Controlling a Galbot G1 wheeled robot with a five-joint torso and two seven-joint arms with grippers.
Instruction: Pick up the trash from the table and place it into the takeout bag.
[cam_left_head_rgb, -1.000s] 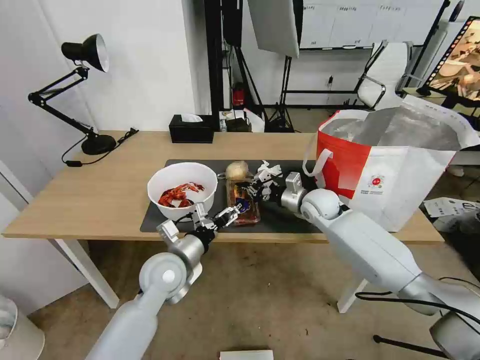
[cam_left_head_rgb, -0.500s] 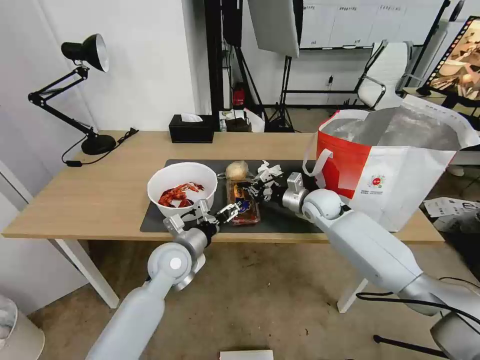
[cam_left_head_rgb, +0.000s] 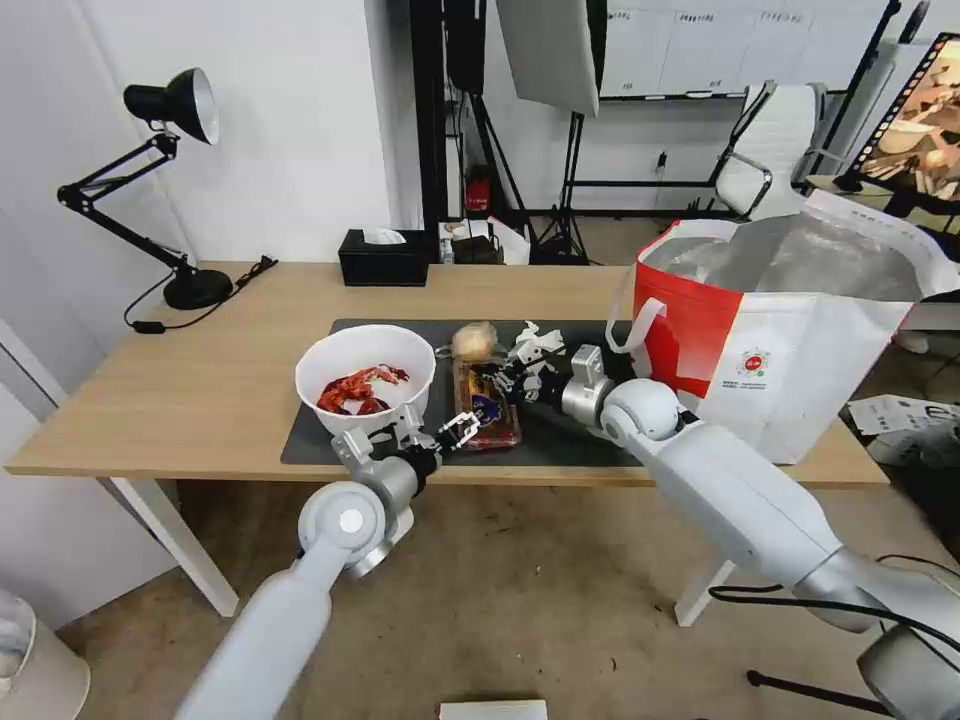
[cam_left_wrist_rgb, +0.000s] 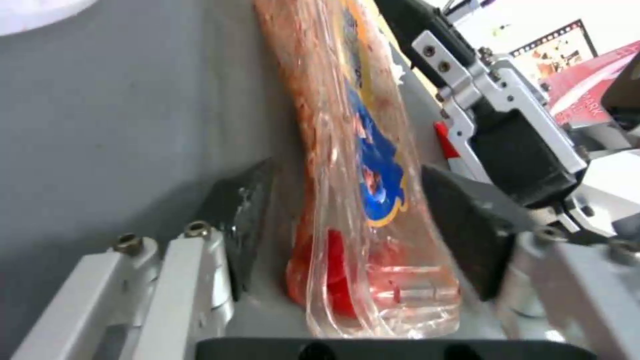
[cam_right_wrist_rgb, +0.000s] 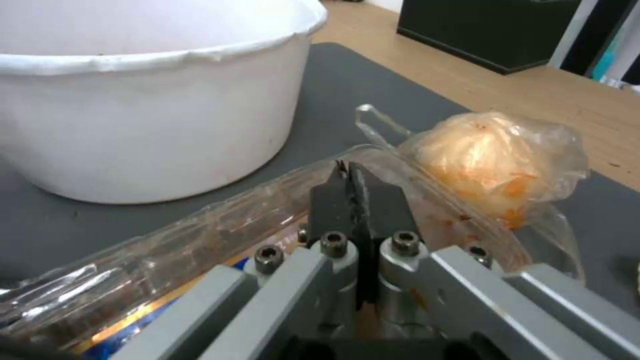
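On the dark mat (cam_left_head_rgb: 310, 440) of the table (cam_left_head_rgb: 200, 390) lies the clear hinged tray (cam_left_head_rgb: 487, 408), one piece of the trash. My left gripper (cam_left_head_rgb: 450, 432) is open at the tray's near end, with one finger on each side of the tray (cam_left_wrist_rgb: 360, 165). My right gripper (cam_left_head_rgb: 497, 380) is shut on the tray's far rim (cam_right_wrist_rgb: 200, 235). The white bowl (cam_left_head_rgb: 365, 375) of red shells stands left of the tray. A small clear bag with a beige lump (cam_left_head_rgb: 474, 340) and a crumpled tissue (cam_left_head_rgb: 535, 345) lie behind it. The takeout bag (cam_left_head_rgb: 790, 330) stands open at the right.
A black tissue box (cam_left_head_rgb: 382, 258) sits at the table's back edge and a black desk lamp (cam_left_head_rgb: 170, 190) at the back left. The bowl (cam_right_wrist_rgb: 153, 100) stands close beside my right gripper. Office chair, stands and a screen fill the room behind.
My left gripper has moved down, so its open fingers now straddle the tray's near end. The right gripper has stayed on the tray's far rim.
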